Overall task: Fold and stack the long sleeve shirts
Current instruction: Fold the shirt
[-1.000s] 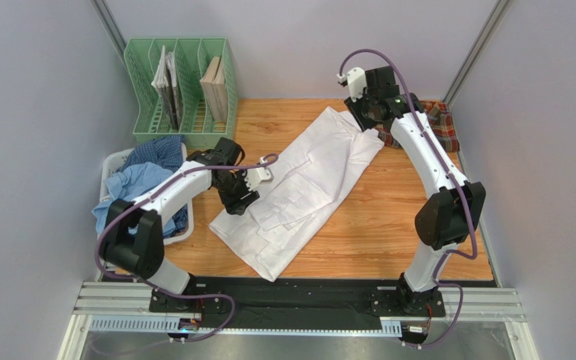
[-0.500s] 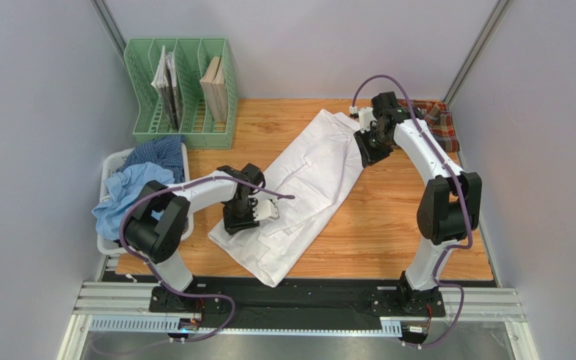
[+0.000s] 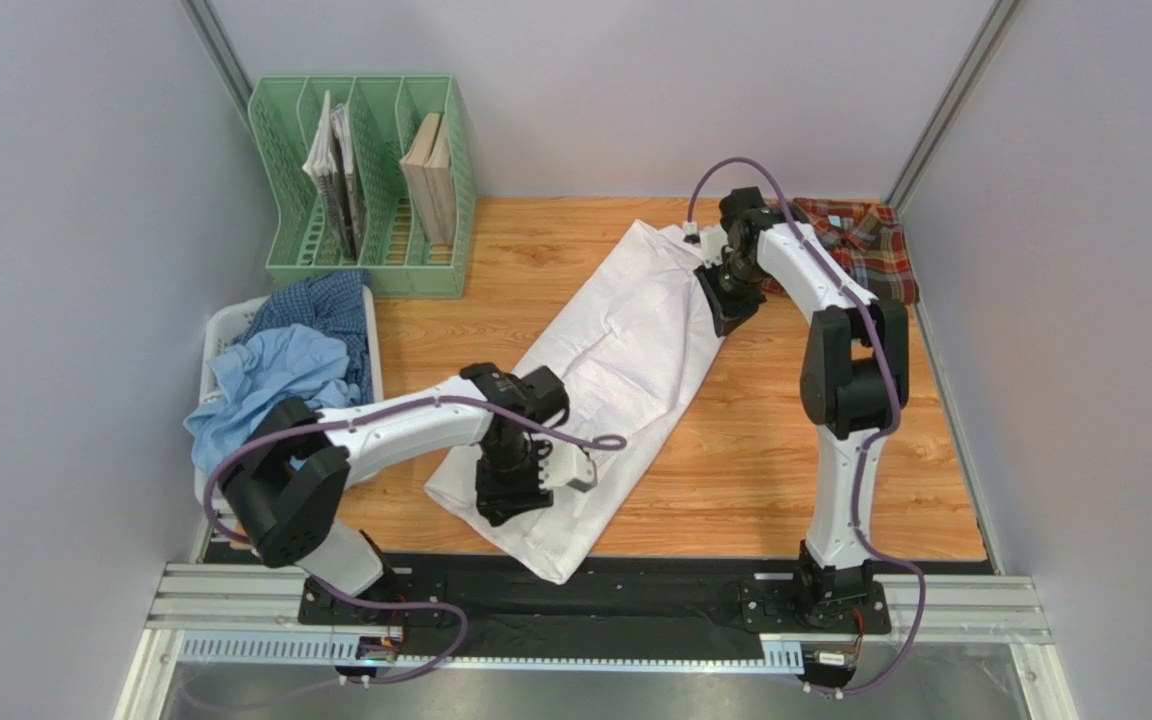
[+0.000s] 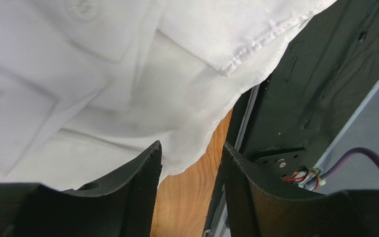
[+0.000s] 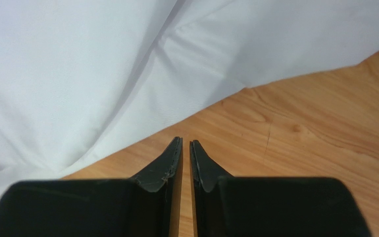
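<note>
Wooden worktop has the white shirt lying diagonal, long axis from near-middle up to far-right, with the left jaws part-open and empty over its near hem and the right jaws nearly closed on nothing just off its far-right edge.

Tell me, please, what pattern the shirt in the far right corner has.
The shirt is red-and-dark plaid, clearest in the top external view.
</note>
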Robot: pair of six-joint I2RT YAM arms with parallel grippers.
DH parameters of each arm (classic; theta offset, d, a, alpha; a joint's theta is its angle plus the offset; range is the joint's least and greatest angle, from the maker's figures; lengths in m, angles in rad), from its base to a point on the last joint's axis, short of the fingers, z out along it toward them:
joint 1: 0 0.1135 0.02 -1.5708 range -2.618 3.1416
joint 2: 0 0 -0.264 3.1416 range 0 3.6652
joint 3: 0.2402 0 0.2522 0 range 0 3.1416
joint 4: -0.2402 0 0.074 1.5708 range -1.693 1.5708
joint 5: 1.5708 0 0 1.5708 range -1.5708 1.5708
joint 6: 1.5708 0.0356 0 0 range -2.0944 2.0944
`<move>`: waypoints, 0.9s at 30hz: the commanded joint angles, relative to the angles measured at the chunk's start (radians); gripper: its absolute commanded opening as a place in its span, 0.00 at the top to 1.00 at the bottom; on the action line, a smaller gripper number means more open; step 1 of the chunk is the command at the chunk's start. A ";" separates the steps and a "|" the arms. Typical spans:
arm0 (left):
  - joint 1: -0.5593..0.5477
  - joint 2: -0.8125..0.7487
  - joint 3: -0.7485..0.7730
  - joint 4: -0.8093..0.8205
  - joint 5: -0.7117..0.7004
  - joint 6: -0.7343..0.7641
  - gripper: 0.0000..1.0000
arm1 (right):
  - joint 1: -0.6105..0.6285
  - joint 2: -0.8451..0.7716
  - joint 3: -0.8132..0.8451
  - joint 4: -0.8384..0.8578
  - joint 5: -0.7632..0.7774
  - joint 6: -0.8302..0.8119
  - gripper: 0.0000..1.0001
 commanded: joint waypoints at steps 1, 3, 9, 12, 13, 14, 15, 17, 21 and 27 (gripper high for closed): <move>0.157 -0.147 0.063 0.012 0.121 -0.059 0.43 | 0.018 0.128 0.186 0.065 0.111 0.031 0.88; 0.263 -0.201 0.086 0.005 0.151 -0.047 0.42 | 0.031 0.215 0.255 0.065 0.199 0.023 0.91; 0.464 -0.279 0.129 0.006 0.207 -0.017 0.41 | 0.072 0.404 0.433 0.123 0.407 -0.089 0.94; 0.489 -0.263 0.130 0.026 0.191 0.019 0.41 | 0.115 0.451 0.465 0.232 0.490 -0.191 0.94; 0.489 -0.252 0.126 0.031 0.173 0.044 0.42 | 0.126 0.484 0.474 0.261 0.505 -0.219 0.94; 0.489 -0.228 0.123 0.041 0.164 0.071 0.44 | 0.149 0.500 0.485 0.294 0.536 -0.250 0.94; 0.487 -0.214 0.121 0.058 0.158 0.085 0.46 | 0.159 0.515 0.494 0.371 0.557 -0.279 0.94; 0.473 -0.169 0.121 0.069 0.153 0.125 0.50 | 0.185 0.531 0.481 0.471 0.599 -0.354 0.93; 0.366 -0.109 0.095 0.165 0.058 0.154 0.55 | 0.190 0.500 0.456 0.749 0.619 -0.394 0.90; 0.154 0.036 0.003 0.267 -0.160 0.184 0.61 | 0.164 0.248 0.395 0.777 0.496 -0.269 0.70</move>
